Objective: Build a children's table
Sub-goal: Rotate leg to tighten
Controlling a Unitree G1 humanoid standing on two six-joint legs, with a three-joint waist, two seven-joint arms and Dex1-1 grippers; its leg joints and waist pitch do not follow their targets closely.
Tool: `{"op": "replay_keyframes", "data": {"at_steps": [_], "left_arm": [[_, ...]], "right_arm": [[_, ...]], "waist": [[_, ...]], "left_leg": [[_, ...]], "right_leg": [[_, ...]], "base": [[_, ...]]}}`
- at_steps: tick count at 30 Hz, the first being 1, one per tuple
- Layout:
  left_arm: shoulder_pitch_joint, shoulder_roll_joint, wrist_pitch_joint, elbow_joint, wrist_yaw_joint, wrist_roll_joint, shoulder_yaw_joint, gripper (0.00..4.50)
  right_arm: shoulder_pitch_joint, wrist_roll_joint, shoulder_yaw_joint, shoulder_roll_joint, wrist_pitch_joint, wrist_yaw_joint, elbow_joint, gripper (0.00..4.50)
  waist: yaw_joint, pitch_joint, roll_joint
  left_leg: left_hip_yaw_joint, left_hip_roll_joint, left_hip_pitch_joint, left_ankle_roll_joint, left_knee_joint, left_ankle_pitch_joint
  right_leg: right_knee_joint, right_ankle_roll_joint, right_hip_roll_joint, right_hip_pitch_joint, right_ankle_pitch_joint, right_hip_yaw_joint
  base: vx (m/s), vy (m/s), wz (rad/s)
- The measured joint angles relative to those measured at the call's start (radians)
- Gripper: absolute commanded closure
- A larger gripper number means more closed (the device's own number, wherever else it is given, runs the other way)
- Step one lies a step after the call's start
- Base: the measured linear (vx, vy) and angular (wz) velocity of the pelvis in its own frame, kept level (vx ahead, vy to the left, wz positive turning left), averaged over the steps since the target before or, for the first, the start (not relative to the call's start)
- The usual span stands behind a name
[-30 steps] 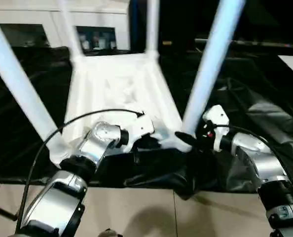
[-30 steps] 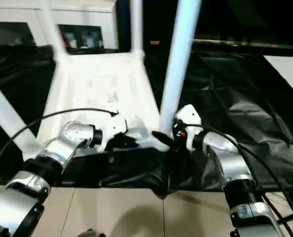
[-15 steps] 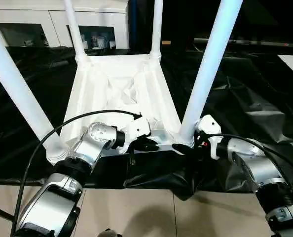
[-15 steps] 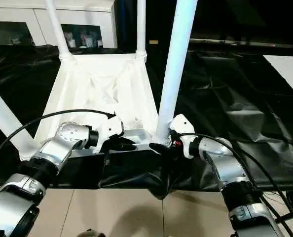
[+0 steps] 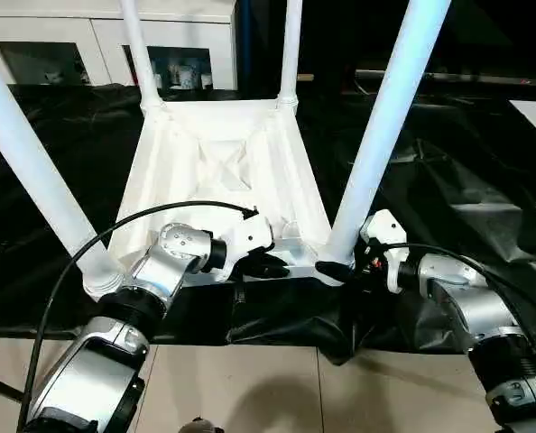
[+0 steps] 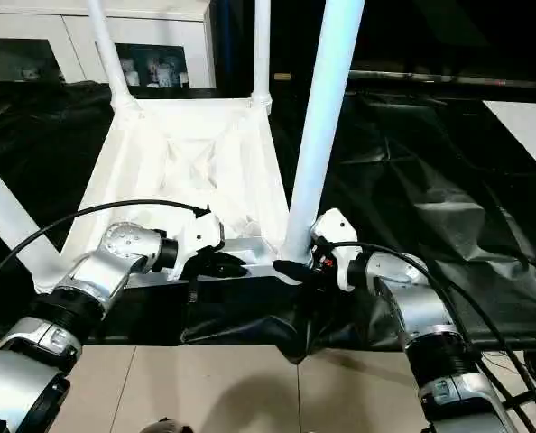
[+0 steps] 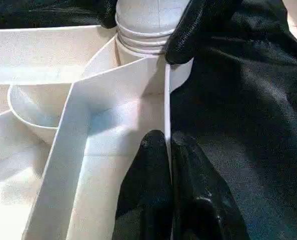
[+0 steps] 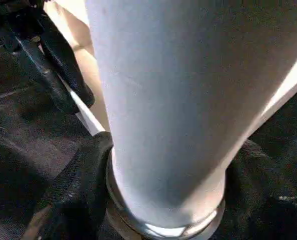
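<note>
The white table top (image 5: 218, 167) lies upside down on black sheeting, ribbed underside up. Four white legs stand in its corner sockets: near right (image 5: 381, 135), near left (image 5: 29, 171), far left (image 5: 134, 45) and far right (image 5: 291, 45). My left gripper (image 5: 266, 266) is shut on the thin near rim of the top, close to the near right socket; the left wrist view has its fingertips (image 7: 156, 150) pinching that rim. My right gripper (image 5: 336, 269) is shut on the base of the near right leg (image 8: 163, 100), one black finger (image 8: 83, 175) on each side.
Black plastic sheeting (image 5: 457, 180) covers the low surface under the table and hangs over its near edge. A white glass-door cabinet (image 5: 87, 45) stands behind. Beige floor tiles (image 5: 277, 388) run along the front. A black cable (image 5: 87, 262) loops over my left forearm.
The head view was blurred and shifted a second ago and has steadied. The table top and both grippers sit slightly lower in the picture. Both holds are unchanged.
</note>
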Motion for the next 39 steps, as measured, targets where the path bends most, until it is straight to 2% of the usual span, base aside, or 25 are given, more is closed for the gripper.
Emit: {"op": "replay_keyframes", "data": {"at_steps": [4,7,13,16,19,22,24,26,29,31,34,37,39], "left_arm": [[-0.002,-0.001,0.011,0.007,0.022,0.003,0.003,4.50],[-0.033,-0.028,0.037,0.055,0.112,0.021,0.017,4.50],[-0.137,-0.143,0.089,0.221,0.380,0.050,0.031,4.50],[-0.165,-0.188,0.108,0.265,0.471,0.055,0.035,4.50],[-0.172,-0.202,0.106,0.276,0.493,0.063,0.039,4.50],[-0.172,-0.202,0.089,0.280,0.493,0.068,0.040,4.50],[-0.172,-0.199,0.077,0.282,0.493,0.070,0.038,4.50],[-0.172,-0.193,0.067,0.286,0.494,0.071,0.038,4.50],[-0.172,-0.179,0.055,0.289,0.503,0.071,0.040,4.50],[-0.172,-0.178,0.049,0.289,0.501,0.071,0.040,4.50],[-0.170,-0.169,0.040,0.288,0.484,0.070,0.040,4.50],[-0.162,-0.151,0.015,0.283,0.446,0.071,0.038,4.50],[-0.146,-0.122,-0.026,0.266,0.389,0.070,0.028,4.50]], "right_arm": [[0.005,0.000,-0.025,0.050,-0.013,-0.060,0.022,1.76],[-0.007,-0.001,-0.077,0.137,-0.034,-0.242,0.082,1.77],[-0.113,-0.035,-0.173,0.316,-0.025,-0.725,0.227,1.77],[-0.180,-0.046,-0.208,0.368,-0.029,-0.885,0.309,1.77],[-0.201,-0.054,-0.214,0.386,-0.037,-0.954,0.338,1.77],[-0.203,-0.058,-0.216,0.388,-0.050,-0.955,0.340,1.77],[-0.201,-0.061,-0.218,0.388,-0.060,-0.946,0.340,1.07],[-0.195,-0.057,-0.221,0.390,-0.079,-0.917,0.339,1.05],[-0.166,-0.055,-0.209,0.386,-0.109,-0.861,0.317,0.66],[-0.138,-0.058,-0.188,0.359,-0.112,-0.817,0.284,0.60],[-0.082,-0.054,-0.161,0.308,-0.094,-0.710,0.203,0.26],[-0.013,-0.028,-0.137,0.241,-0.054,-0.567,0.086,0.26],[0.036,-0.002,-0.133,0.186,-0.024,-0.478,0.008,0.26]], "waist": [[-0.002,0.000,-0.001],[-0.023,-0.001,-0.001],[-0.044,-0.001,-0.003],[-0.049,-0.001,-0.004],[-0.049,-0.001,-0.004],[-0.049,-0.001,-0.005],[-0.048,-0.001,-0.005],[-0.047,-0.001,-0.004],[-0.052,-0.001,-0.004],[-0.051,-0.001,-0.004],[-0.050,-0.001,-0.004],[-0.047,0.000,-0.004],[-0.039,0.000,-0.003]], "left_leg": [[0.000,0.000,0.001,0.000,0.000,0.000],[0.000,0.000,0.002,0.000,0.000,0.000],[-0.002,-0.001,0.003,0.000,0.000,0.000],[-0.002,-0.001,0.002,0.000,0.001,0.000],[-0.002,-0.001,0.002,0.000,0.000,0.000],[-0.002,-0.001,0.002,0.000,0.000,0.000],[-0.002,-0.001,0.002,0.000,-0.001,0.000],[-0.002,-0.001,0.002,0.000,-0.002,0.000],[-0.002,-0.001,0.002,0.000,-0.003,0.000],[-0.002,-0.001,0.002,0.000,-0.004,0.000],[-0.002,-0.001,0.002,0.000,-0.005,0.000],[-0.002,-0.001,0.002,0.000,-0.006,0.000],[-0.002,-0.001,0.002,0.000,-0.007,0.000]], "right_leg": [[0.000,0.000,0.000,0.000,0.000,0.000],[0.001,0.002,0.000,0.001,-0.001,0.000],[-0.001,0.003,0.000,0.001,-0.001,0.000],[-0.003,0.003,0.000,0.002,-0.001,0.000],[-0.005,0.003,0.000,0.002,-0.001,0.000],[-0.005,0.002,0.000,0.003,-0.001,0.000],[-0.004,0.002,0.000,0.002,0.000,0.000],[-0.003,0.001,0.000,0.002,0.000,0.000],[-0.002,0.001,0.001,0.001,0.000,-0.001],[-0.002,0.001,0.001,0.000,0.000,-0.001],[-0.002,0.002,0.001,0.000,0.000,-0.001],[-0.002,0.003,0.001,-0.001,-0.001,-0.001],[-0.002,0.003,0.001,-0.001,-0.001,-0.001]], "base": [[0.000,0.000,0.00],[0.000,0.000,0.00],[0.000,0.000,0.00],[0.000,0.000,0.00],[0.000,0.000,0.00],[0.000,0.000,0.00],[0.000,0.000,0.00],[0.000,0.000,0.00],[0.000,0.000,0.00],[0.000,0.000,0.00],[0.000,0.000,0.00],[0.000,0.000,0.00],[0.000,0.000,0.00]]}}
